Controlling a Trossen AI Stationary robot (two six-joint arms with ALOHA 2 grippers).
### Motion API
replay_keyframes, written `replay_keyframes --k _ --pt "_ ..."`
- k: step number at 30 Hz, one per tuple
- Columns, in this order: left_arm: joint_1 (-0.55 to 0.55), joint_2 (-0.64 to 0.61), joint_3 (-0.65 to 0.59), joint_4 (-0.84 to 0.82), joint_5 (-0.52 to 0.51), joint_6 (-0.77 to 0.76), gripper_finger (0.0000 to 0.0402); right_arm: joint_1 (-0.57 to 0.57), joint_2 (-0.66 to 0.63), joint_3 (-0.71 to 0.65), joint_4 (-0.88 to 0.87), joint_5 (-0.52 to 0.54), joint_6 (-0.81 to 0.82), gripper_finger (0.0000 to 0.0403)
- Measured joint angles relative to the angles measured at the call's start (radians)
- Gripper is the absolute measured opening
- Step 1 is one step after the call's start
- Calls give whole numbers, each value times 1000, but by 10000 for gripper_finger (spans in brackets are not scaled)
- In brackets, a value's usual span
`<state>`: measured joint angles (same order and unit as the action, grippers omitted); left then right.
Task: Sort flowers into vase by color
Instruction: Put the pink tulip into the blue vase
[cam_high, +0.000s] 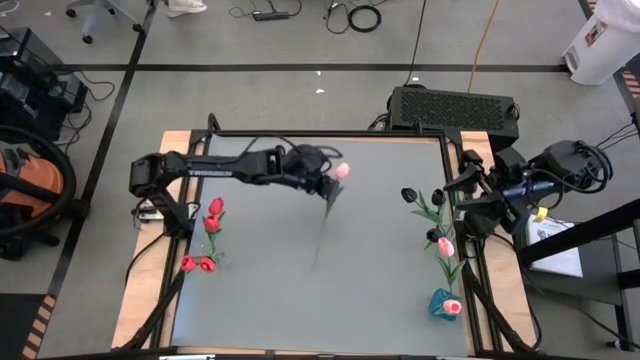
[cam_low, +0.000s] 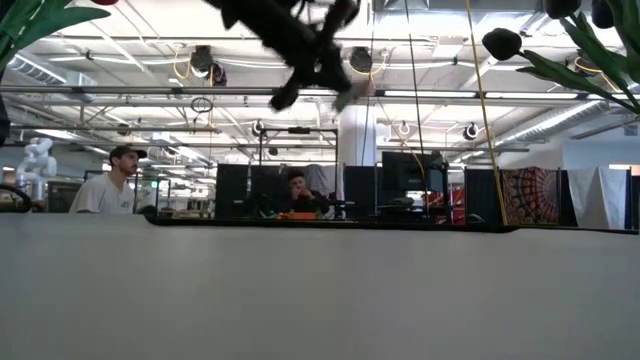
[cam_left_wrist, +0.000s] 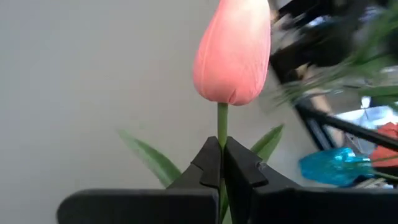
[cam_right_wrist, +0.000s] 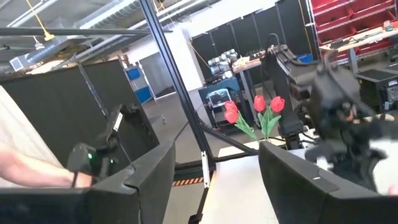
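Wide grey table (cam_high: 300, 290) inside a wooden border and a dark frame, seen from above, with the floor and cables around it.

Left arm (cam_high: 215, 168) stretched from the left edge toward the middle of the table, raised above the surface; left gripper (cam_left_wrist: 221, 163) at its end, jaws closed tight on the thin green stem of a pink tulip (cam_left_wrist: 232, 51), just under the head. Head upright above the jaws, two green leaves spreading below and behind; in the high view the same flower (cam_high: 341, 171) pink at the gripper, its stem hanging down blurred over the middle of the table.

Right arm (cam_high: 540, 180) folded at the right edge of the table, waiting; right gripper (cam_right_wrist: 214, 171) with jaws partly open, nothing between them.

At the left edge, a group of red tulips (cam_high: 212, 215), upright, with two more red heads (cam_high: 198, 264) just below them in the high view. At the right edge, three black tulips (cam_high: 409, 195) and a pink one (cam_high: 445, 246) on green stems, near the right gripper. Near the lower right corner, a small blue vase (cam_high: 443, 303) with a pink head in it or over it, cannot tell which.

Beyond the table in the low view, two people (cam_low: 110, 185) seated at desks.
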<state>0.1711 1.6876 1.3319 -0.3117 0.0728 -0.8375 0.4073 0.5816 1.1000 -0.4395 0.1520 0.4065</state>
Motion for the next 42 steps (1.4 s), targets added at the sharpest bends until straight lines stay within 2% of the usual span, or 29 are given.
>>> replay_keyframes --k 9,20,29,42 --pt "13 -3 252 37 -31 205 6 0 -25 0 2 0 27 223" --pt "7 -2 474 176 -40 367 6 0 -27 0 3 0 27 223" --pt "-26 -2 531 370 -46 482 6 0 -6 0 118 40 -2 223" --pt "-94 49 530 447 -44 521 6 -3 103 10 183 208 24 223"
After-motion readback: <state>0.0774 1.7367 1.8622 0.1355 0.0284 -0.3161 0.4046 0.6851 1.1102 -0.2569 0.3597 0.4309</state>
